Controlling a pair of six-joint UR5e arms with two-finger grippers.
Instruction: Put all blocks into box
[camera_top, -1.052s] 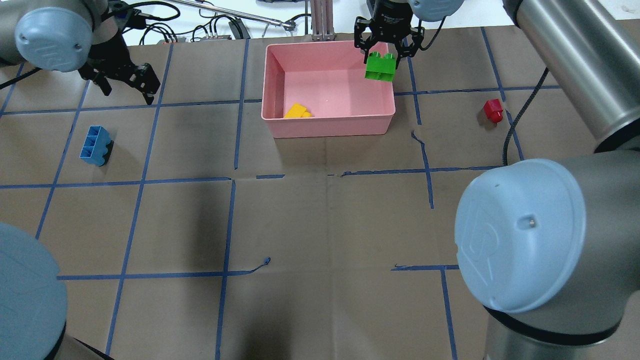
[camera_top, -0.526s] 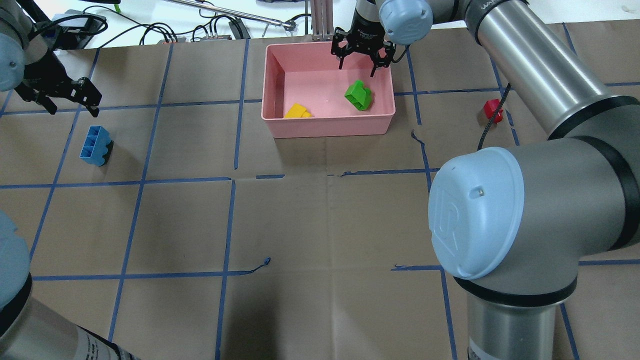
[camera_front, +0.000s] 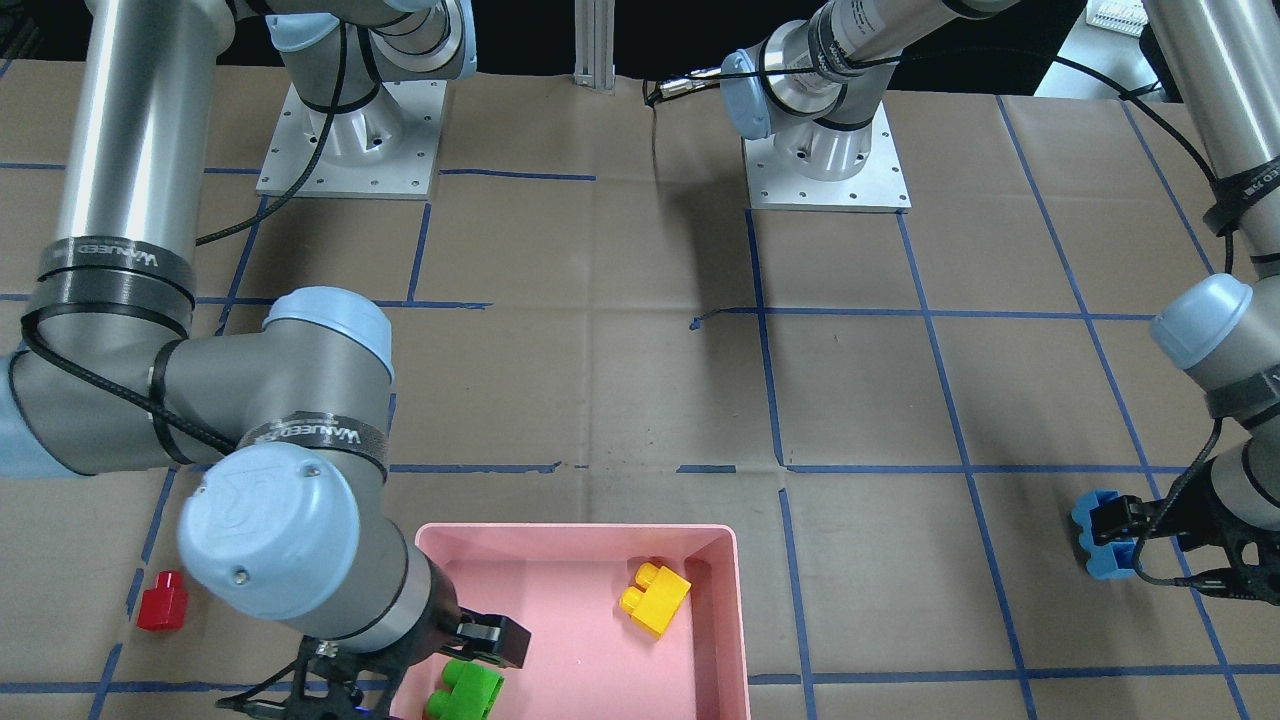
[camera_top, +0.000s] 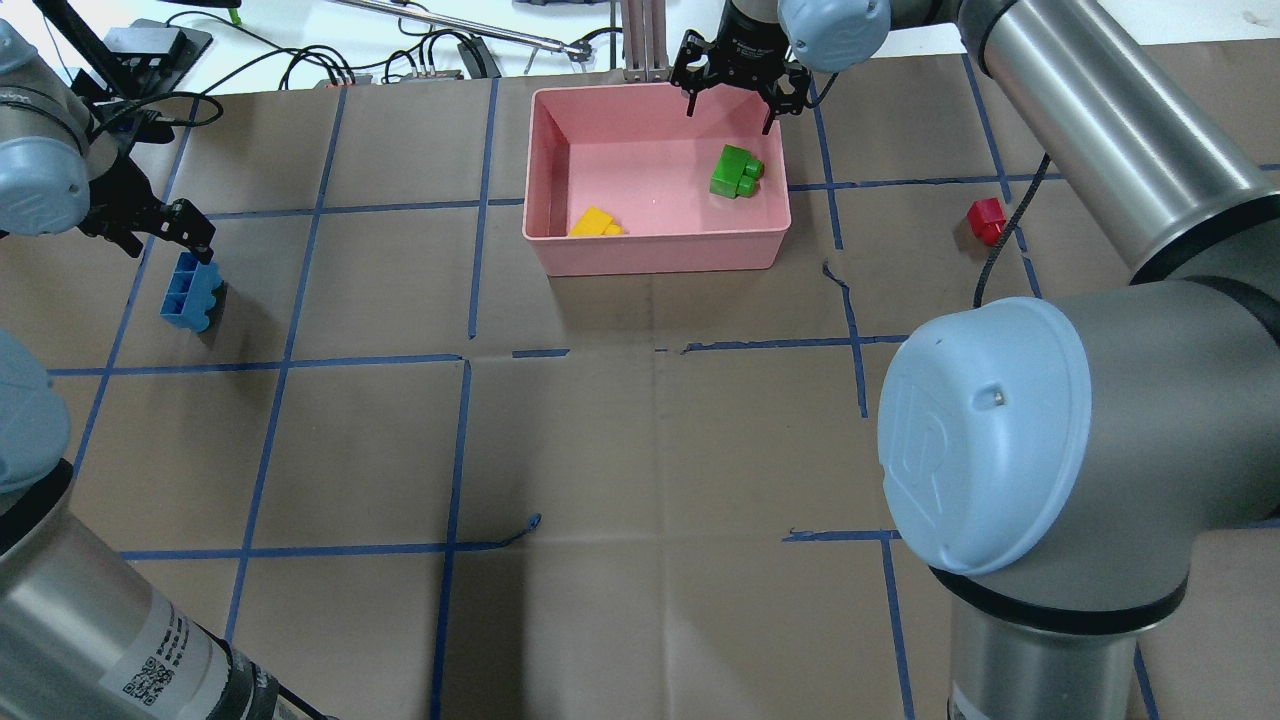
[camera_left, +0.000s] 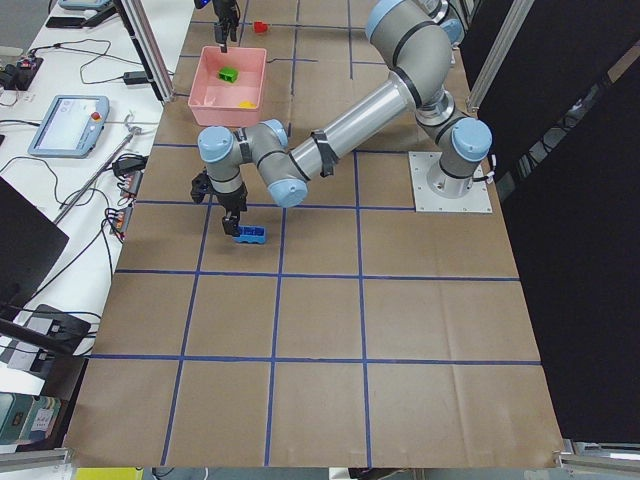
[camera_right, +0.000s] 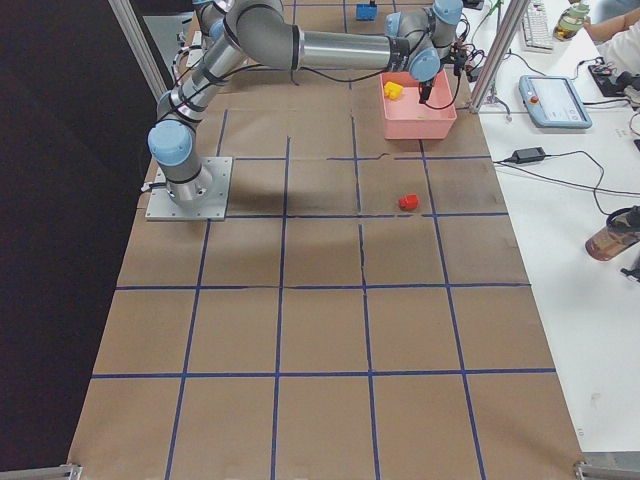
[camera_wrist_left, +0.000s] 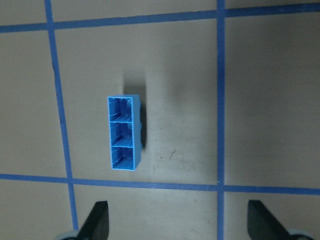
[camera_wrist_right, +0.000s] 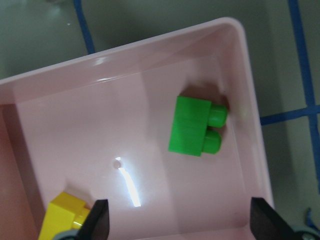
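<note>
The green block (camera_top: 736, 172) lies on its side in the pink box (camera_top: 655, 255), near the far right wall; it also shows in the right wrist view (camera_wrist_right: 195, 126). The yellow block (camera_top: 597, 222) lies in the box's near left corner. My right gripper (camera_top: 730, 108) is open and empty above the box's far right rim. The blue block (camera_top: 190, 290) lies on the table at far left, hollow side showing (camera_wrist_left: 124, 132). My left gripper (camera_top: 168, 245) is open just beyond it, not around it. The red block (camera_top: 986, 220) sits on the table right of the box.
Brown paper with blue tape lines covers the table (camera_top: 640, 450). Cables and a metal bar lie past the far edge (camera_top: 430, 60). The right arm's large elbow (camera_top: 1010, 440) hangs over the near right of the table.
The right gripper opened and the green block dropped into the box, tumbling to rest on its side. The left gripper moved left and then nearer, down but still higher than the blue block.
</note>
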